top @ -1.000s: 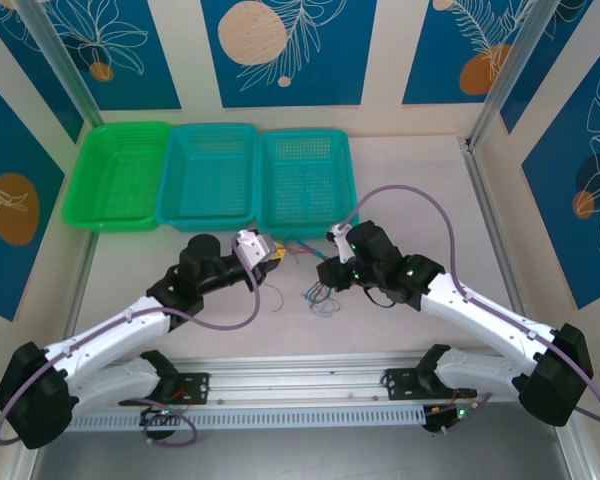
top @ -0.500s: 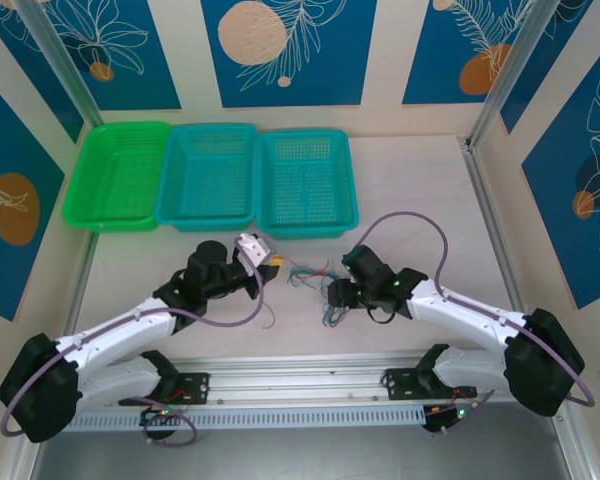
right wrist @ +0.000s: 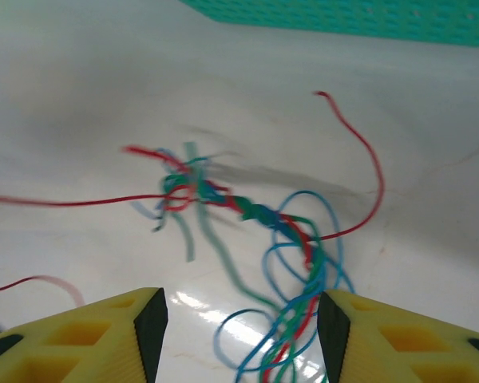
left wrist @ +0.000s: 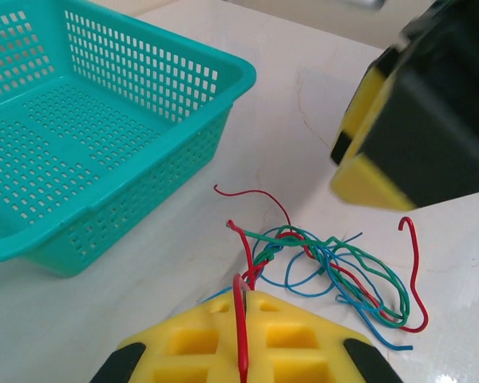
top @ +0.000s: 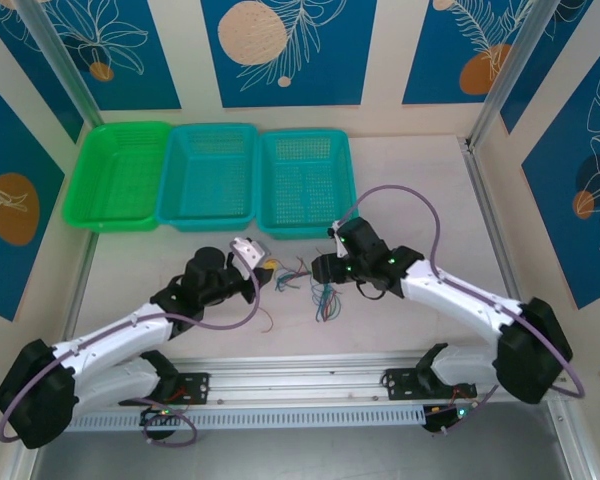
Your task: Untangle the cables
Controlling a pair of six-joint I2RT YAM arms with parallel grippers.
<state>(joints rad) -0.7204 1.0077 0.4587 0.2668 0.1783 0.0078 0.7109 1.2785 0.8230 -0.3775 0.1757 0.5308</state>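
Cables [top: 310, 282], thin red, green and blue, lie knotted on the pale surface [top: 410, 180] just in front of the right-hand teal basket [top: 306, 182] in the top external view. That basket ends a row of three against the back wall, with a second teal basket [top: 210, 176] beside it and a green basket [top: 120, 176] beyond that. Each basket's mesh floor shows bare from wall to wall, and all the wires are outside them on the surface. The left gripper [top: 265, 268] sits at the tangle's left end, near the right-hand teal basket's front left corner. The right gripper [top: 325, 270] is over the tangle's right part, in front of the same basket, with strands trailing down from it toward the arm bases.

From the left wrist, the left gripper's yellow pads [left wrist: 287, 335] are pressed together on a red cable [left wrist: 241, 319] that runs up from between them into the green-and-blue knot [left wrist: 327, 259]. The right-hand teal basket [left wrist: 144, 183] stands to the left of the knot, its floor bare. A yellow-edged finger [left wrist: 367, 179] of the right gripper hangs above the knot's far side.

From the right wrist, the two yellow fingers [right wrist: 104, 331] stand well apart. The twisted bundle [right wrist: 255, 214] lies on the surface ahead of them, in front of the basket's rim [right wrist: 343, 16], and its loops run down into the gap between them without being pinched.
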